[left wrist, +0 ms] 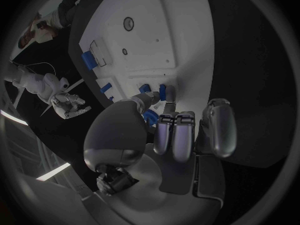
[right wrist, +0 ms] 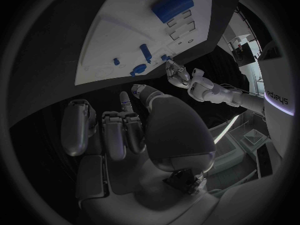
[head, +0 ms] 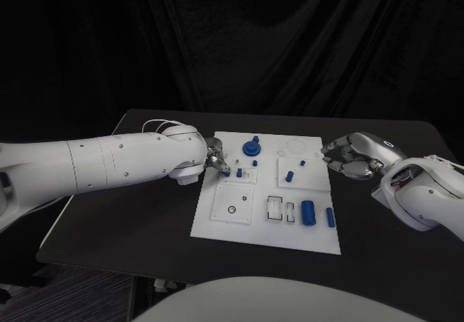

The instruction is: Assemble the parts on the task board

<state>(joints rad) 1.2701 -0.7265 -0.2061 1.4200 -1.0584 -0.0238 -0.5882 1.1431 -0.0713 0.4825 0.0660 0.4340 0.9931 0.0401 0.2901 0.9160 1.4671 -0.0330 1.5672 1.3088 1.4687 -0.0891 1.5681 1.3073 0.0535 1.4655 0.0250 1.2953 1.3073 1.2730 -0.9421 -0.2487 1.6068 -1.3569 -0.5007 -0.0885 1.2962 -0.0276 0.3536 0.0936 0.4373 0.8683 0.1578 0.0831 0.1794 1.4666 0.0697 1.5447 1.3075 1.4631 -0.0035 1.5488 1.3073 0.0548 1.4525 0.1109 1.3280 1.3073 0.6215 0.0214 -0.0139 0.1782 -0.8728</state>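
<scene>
The white task board (head: 220, 221) lies mid-table. My left hand (head: 212, 159) is at its left edge; thumb and a fingertip (left wrist: 169, 104) pinch a small blue peg (left wrist: 162, 91) standing on the board, beside a second peg (left wrist: 145, 88). A blue knob (head: 252, 147) stands just behind them. Loose on the board lie another peg (head: 289, 176), a thick blue cylinder (head: 308, 210) and a slim blue pin (head: 330, 217). My right hand (head: 353, 155) hovers at the board's right edge with its fingers curled in on nothing; the right wrist view shows the same (right wrist: 125, 130).
The board carries a round hole (head: 231, 210) near its front left and rectangular slots (head: 277, 206) in the middle. Black table (head: 116, 228) surrounds the board on all sides. My left arm (head: 96, 161) spans the table's left part.
</scene>
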